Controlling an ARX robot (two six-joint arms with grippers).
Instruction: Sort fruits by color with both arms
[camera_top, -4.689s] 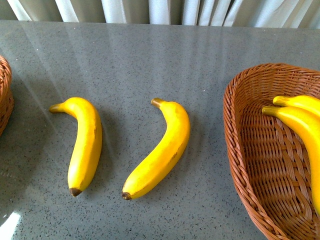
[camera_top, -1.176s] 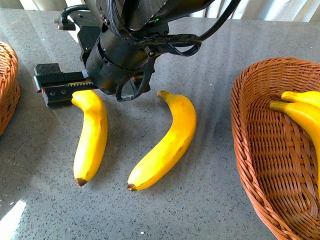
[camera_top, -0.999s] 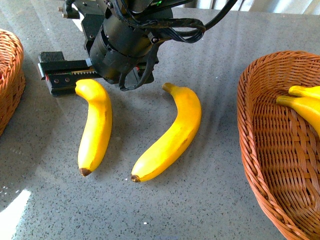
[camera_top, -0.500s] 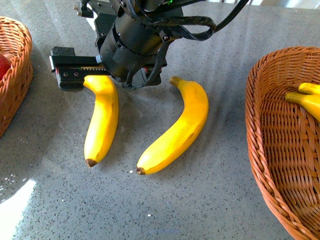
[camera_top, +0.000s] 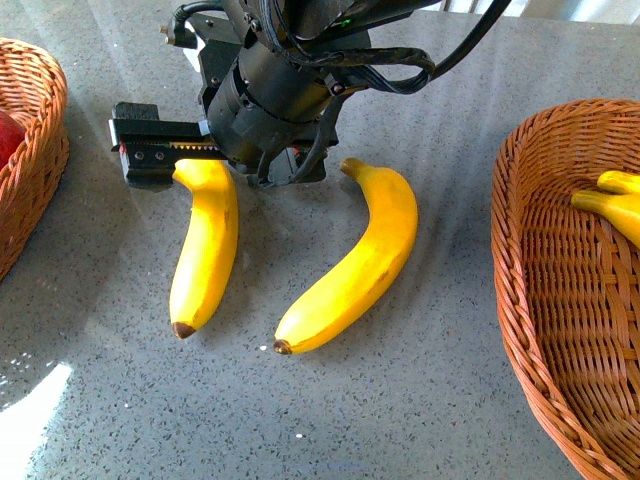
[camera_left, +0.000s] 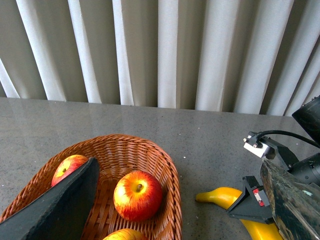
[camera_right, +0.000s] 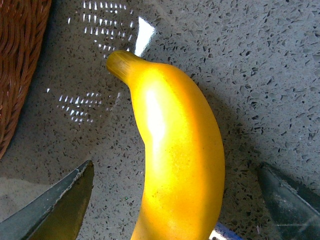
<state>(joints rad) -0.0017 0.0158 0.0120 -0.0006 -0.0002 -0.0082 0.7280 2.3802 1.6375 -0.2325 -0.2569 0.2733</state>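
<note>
Two yellow bananas lie on the grey table: the left banana (camera_top: 205, 250) and the right banana (camera_top: 355, 265). My right arm (camera_top: 275, 85) reaches in from the back. Its open right gripper (camera_top: 200, 170) straddles the left banana's stem end. In the right wrist view that banana (camera_right: 175, 150) lies between the spread fingers (camera_right: 65, 200) of the right gripper (camera_right: 177, 210). My left gripper (camera_left: 177, 210) is open and empty above the left basket (camera_left: 165, 165). That basket holds red apples (camera_left: 138, 195), one half hidden behind a finger (camera_left: 60, 205).
The right basket (camera_top: 530, 300) holds two bananas (camera_top: 612, 200) at the frame's edge. The left basket (camera_top: 40, 150) shows a bit of red apple (camera_top: 8, 135). Curtains hang behind the table. The left wrist view shows the left banana's stem (camera_left: 222, 196) under the right arm (camera_left: 260, 200).
The right arm has come into the front view and set its open gripper over the left banana's stem end. Over the last second it hardly moved. Both bananas stay put.
</note>
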